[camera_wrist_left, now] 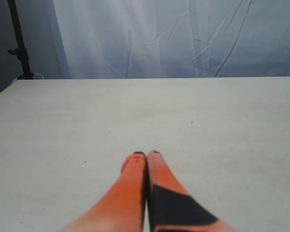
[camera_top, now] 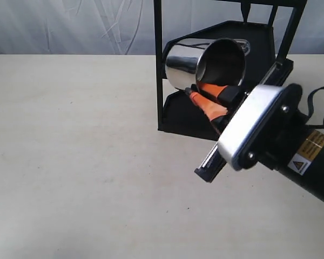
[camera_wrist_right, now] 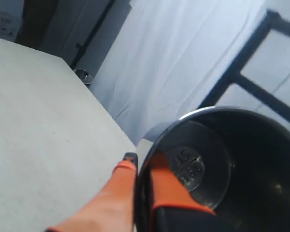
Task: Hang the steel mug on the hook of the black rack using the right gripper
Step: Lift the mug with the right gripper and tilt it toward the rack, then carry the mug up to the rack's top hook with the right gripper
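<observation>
The bulky black right gripper (camera_top: 205, 97) with orange fingers is carrying the shiny steel mug (camera_top: 205, 65), pinched by its rim, tilted before the tall black metal rack (camera_top: 159, 65); next, threading its handle onto a hook.

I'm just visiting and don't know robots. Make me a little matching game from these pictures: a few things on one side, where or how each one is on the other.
Things:
1. steel mug
2. black rack
3. left hand
4. right hand

States:
A. shut, holding nothing, over bare table
B. tipped on its side, held off the table
C. stands on the table behind the mug
D. clamped on the mug's rim

Pairs: 1-B, 2-C, 3-A, 4-D
</observation>
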`<state>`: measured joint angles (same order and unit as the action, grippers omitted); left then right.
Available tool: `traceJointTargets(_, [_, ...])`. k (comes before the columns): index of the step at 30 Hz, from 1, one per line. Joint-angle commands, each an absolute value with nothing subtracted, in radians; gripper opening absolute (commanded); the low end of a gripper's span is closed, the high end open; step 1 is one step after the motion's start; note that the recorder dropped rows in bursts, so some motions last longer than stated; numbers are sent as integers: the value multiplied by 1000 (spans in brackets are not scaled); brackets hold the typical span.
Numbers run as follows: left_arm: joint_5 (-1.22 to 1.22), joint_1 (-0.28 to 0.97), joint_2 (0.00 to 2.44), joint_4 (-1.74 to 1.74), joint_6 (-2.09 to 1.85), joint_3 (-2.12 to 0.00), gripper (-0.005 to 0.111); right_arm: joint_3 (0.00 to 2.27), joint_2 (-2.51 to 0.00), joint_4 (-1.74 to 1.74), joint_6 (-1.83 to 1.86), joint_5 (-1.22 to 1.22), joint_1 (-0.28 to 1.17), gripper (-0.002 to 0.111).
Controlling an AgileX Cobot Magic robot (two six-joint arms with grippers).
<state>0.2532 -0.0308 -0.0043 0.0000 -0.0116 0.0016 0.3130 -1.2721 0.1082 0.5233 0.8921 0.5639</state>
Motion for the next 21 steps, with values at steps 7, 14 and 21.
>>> traceJointTargets(7, [240, -26, 0, 0, -7, 0, 0, 351, -1272, 51, 830, 930, 558, -1])
traceJointTargets(14, [240, -26, 0, 0, -7, 0, 0, 410, -1373, -78, 924, 930, 558, -1])
traceJointTargets(21, [240, -26, 0, 0, -7, 0, 0, 404, -1391, -146, 924, 1004, 558, -1])
